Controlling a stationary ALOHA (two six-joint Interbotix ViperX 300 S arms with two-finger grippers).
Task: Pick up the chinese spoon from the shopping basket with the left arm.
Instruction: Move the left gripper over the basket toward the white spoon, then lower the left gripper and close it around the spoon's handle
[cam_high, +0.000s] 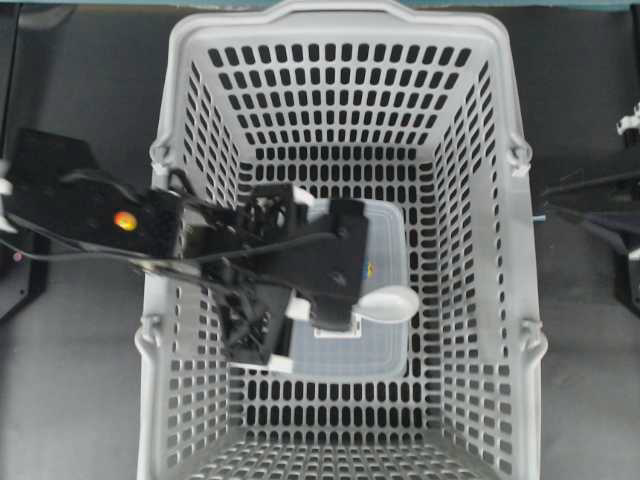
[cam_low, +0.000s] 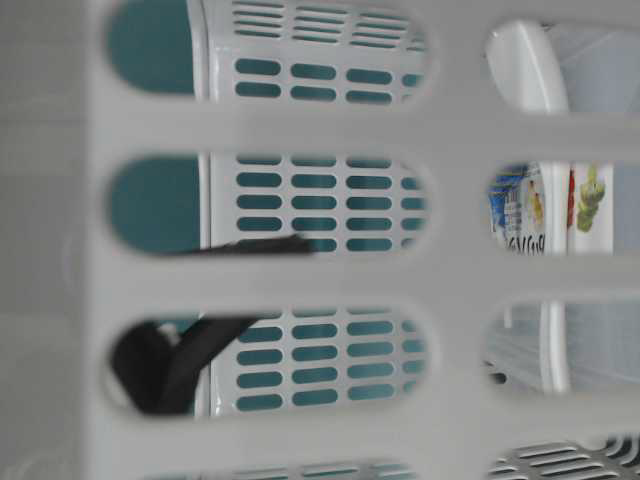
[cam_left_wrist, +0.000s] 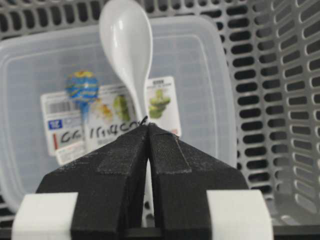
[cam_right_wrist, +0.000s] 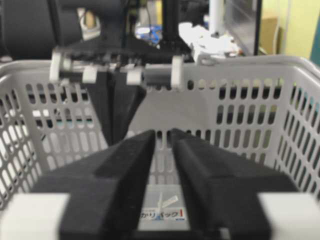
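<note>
The shopping basket (cam_high: 340, 60) is seen from above as a deep grey tub with slotted walls on all four sides, and most of its floor is taken up by a clear lidded container (cam_high: 385, 345) lying flat near the basket's middle. Open floor is left only as a narrow band between the container and each basket wall, the wider strips being along the walls at the overhead view's top and bottom. The left arm (cam_high: 120, 220) is reached in over the basket's left rim, and its left gripper (cam_left_wrist: 148, 131) is held above the container, well inside the walls. In the left wrist view the two fingers (cam_left_wrist: 117, 165) are pressed together above the handle of the chinese spoon (cam_left_wrist: 126, 45), with nothing pinched between their tips. The spoon is lying on the container's lid, over the printed label (cam_left_wrist: 107, 117). Its long axis is run straight out from the fingertips, the handle end being beneath the gripper and the oval bowl pointed away from the gripper, towards the basket's right wall in the overhead view (cam_high: 390, 303). The right gripper (cam_right_wrist: 161, 137) is seen just outside the basket's rim with its fingers drawn close, a narrow gap being left between them and nothing being held.
</note>
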